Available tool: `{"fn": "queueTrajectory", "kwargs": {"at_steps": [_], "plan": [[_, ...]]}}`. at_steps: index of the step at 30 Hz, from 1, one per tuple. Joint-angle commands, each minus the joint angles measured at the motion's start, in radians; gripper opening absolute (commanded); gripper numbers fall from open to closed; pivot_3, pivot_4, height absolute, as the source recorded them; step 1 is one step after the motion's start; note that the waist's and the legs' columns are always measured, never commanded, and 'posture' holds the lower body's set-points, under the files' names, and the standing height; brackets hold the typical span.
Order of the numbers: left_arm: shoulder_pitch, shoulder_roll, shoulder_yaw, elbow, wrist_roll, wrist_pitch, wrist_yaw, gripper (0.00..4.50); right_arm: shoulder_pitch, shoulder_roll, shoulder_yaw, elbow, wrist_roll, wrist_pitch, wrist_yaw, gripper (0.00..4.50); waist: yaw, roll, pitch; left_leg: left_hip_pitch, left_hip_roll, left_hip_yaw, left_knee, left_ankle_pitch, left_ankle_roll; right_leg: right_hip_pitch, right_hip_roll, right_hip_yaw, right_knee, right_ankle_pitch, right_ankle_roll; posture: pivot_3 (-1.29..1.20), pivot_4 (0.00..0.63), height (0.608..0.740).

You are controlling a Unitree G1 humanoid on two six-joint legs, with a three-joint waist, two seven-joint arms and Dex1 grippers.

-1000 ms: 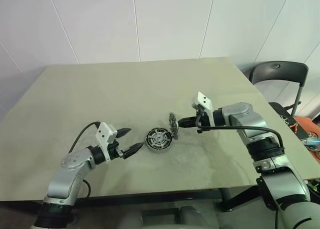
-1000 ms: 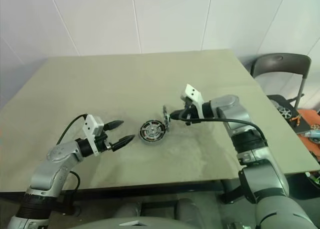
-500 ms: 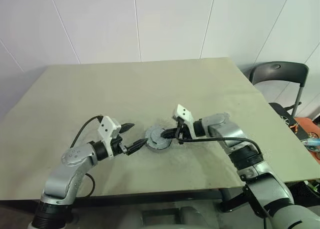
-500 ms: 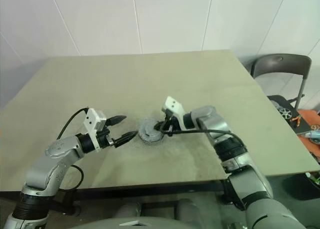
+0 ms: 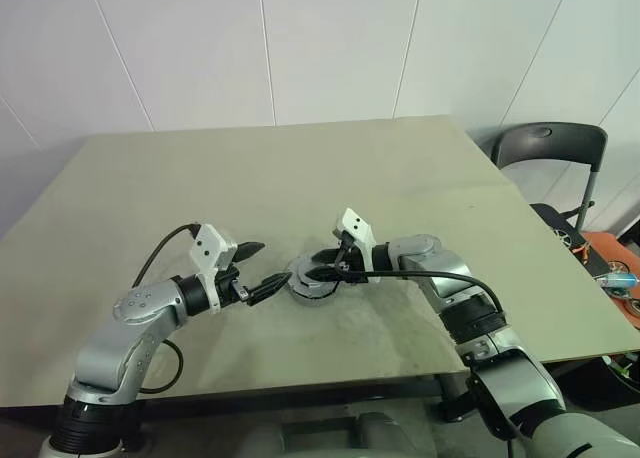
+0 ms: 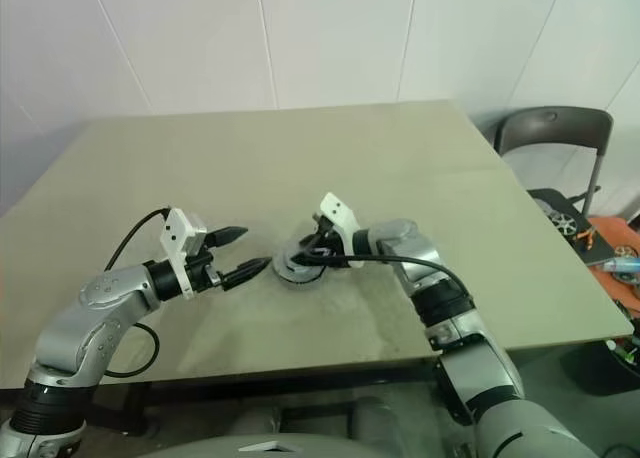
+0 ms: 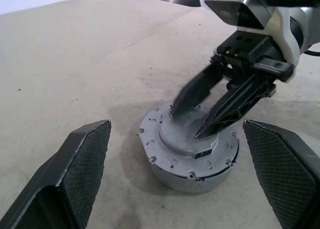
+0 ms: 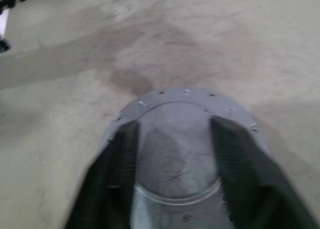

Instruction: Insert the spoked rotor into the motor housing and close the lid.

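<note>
Housing (image 7: 190,154) sits flat on the table (image 5: 400,178), near the front edge, roughly mid-width; round light-grey casing with a raised flat grey disc on top and small screw holes round the rim; top face closed over, rotor hidden, cannot tell from here whether it is inside.

Right gripper (image 7: 197,124) comes in from the robot's right, angled down onto the housing top; fingers (image 7: 230,109) parted, one tip at the edge of the raised disc, the other on its face; tips touching or just above the surface, cannot tell which; nothing between them; right wrist view has both black fingers spread either side of the raised disc, housing (image 8: 180,149) directly under.

Left gripper (image 5: 257,269) hangs just left of the housing, pointing at it, tips apart from the casing; fingers wide apart, nothing held; in the left wrist view its two textured pads (image 7: 80,159) frame the housing on both sides with clear gaps.

Black cable (image 5: 165,253) loops off the left forearm; another cable (image 5: 440,274) runs along the right forearm.

Dark chair (image 5: 545,148) beyond the table's far right corner; white panelled wall (image 5: 300,38) behind; orange clutter (image 5: 615,258) at the right edge.
</note>
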Motion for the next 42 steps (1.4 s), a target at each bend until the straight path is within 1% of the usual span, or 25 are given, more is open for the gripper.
{"fn": "queueTrajectory", "kwargs": {"at_steps": [1,3,4,8,12,14,16,17,23,28,30,35,42], "plan": [[0.000,0.006,0.019,0.017,0.010,-0.046,-0.013,4.50,0.003,-0.008,0.020,0.008,-0.024,-0.005,-0.011,3.70,-0.001,0.000,0.000,0.000,0.000,0.000,0.000,0.000,0.000,0.000,0.000,0.000,0.000,0.000,0.000,0.00,0.000,0.740],[0.008,0.005,0.019,0.034,0.017,-0.067,-0.022,4.50,0.015,-0.015,0.030,0.000,-0.028,-0.005,-0.006,4.36,-0.001,0.000,0.000,0.000,0.000,0.000,0.000,0.000,0.000,0.000,0.000,0.000,0.000,0.000,0.000,0.00,0.000,0.740],[0.013,0.006,0.020,0.046,0.022,-0.081,-0.028,4.50,0.022,-0.018,0.032,-0.012,-0.024,0.000,0.001,4.44,-0.001,0.000,0.000,0.000,0.000,0.000,0.000,0.000,0.000,0.000,0.000,0.000,0.000,0.000,0.000,0.00,0.000,0.740],[0.023,0.005,0.019,0.091,0.040,-0.130,-0.047,4.50,0.058,-0.033,0.078,-0.061,-0.036,0.004,0.025,4.44,-0.001,0.000,0.000,0.000,0.000,0.000,0.000,0.000,0.000,0.000,0.000,0.000,0.000,0.000,0.000,0.00,0.000,0.740],[0.026,0.000,0.015,0.124,0.054,-0.165,-0.060,4.50,0.070,0.000,0.089,-0.074,-0.050,-0.012,-0.022,4.44,-0.003,-0.001,0.000,0.000,0.000,0.000,0.000,0.000,0.000,0.000,0.000,0.000,0.000,-0.001,-0.002,0.00,0.000,0.740],[0.027,-0.003,0.012,0.137,0.061,-0.181,-0.063,4.50,0.068,0.013,0.090,-0.066,-0.062,-0.017,-0.042,4.07,-0.004,-0.001,-0.001,0.001,0.000,0.000,0.000,0.000,0.000,0.000,0.000,0.000,0.000,-0.002,-0.002,0.00,0.000,0.740],[0.030,-0.006,0.008,0.150,0.068,-0.197,-0.066,4.50,0.068,0.014,0.097,-0.063,-0.073,-0.028,-0.044,3.58,-0.005,-0.001,-0.001,0.001,0.001,0.000,0.000,0.000,0.000,0.000,0.000,0.000,0.000,-0.002,-0.002,0.00,0.000,0.740],[0.030,-0.008,0.007,0.155,0.071,-0.202,-0.067,4.50,0.067,0.015,0.099,-0.062,-0.077,-0.032,-0.044,3.46,-0.006,-0.001,-0.001,0.001,0.001,0.000,0.000,0.000,0.000,0.000,0.001,0.000,0.000,-0.002,-0.002,0.00,0.000,0.740],[0.017,-0.015,0.003,0.177,0.080,-0.219,-0.071,4.50,0.059,0.019,0.096,-0.048,-0.087,-0.048,-0.051,3.46,-0.013,0.000,-0.001,0.001,0.001,0.000,0.000,0.000,0.000,0.000,0.001,0.000,0.001,-0.002,-0.002,0.00,0.000,0.740],[0.007,-0.020,0.002,0.189,0.085,-0.227,-0.074,4.50,0.032,0.011,0.035,-0.067,-0.020,-0.029,-0.001,3.46,-0.021,0.000,-0.001,0.001,0.001,0.000,0.000,0.000,0.000,0.000,0.001,0.000,0.001,-0.001,-0.002,0.00,0.000,0.740],[0.006,-0.022,0.002,0.186,0.085,-0.225,-0.072,4.50,0.023,-0.012,0.042,-0.074,-0.018,-0.036,0.033,3.46,-0.022,0.000,0.000,0.000,0.001,0.000,-0.001,0.000,0.000,-0.001,0.000,0.000,0.000,0.000,0.000,0.00,0.000,0.740],[0.009,-0.022,0.005,0.157,0.078,-0.208,-0.059,4.50,0.010,-0.038,0.062,-0.068,-0.030,-0.046,0.071,3.46,-0.017,0.000,0.000,-0.001,0.001,0.000,-0.003,0.000,0.000,-0.002,0.000,0.000,-0.001,0.000,0.001,0.00,0.000,0.740],[0.004,-0.018,0.008,0.086,0.059,-0.145,-0.030,4.50,0.014,-0.012,0.067,-0.039,-0.074,-0.087,-0.002,3.46,-0.015,0.000,0.000,-0.001,0.001,0.000,-0.002,0.000,0.000,-0.001,0.000,0.000,-0.001,0.000,0.001,0.00,0.000,0.740]]}}
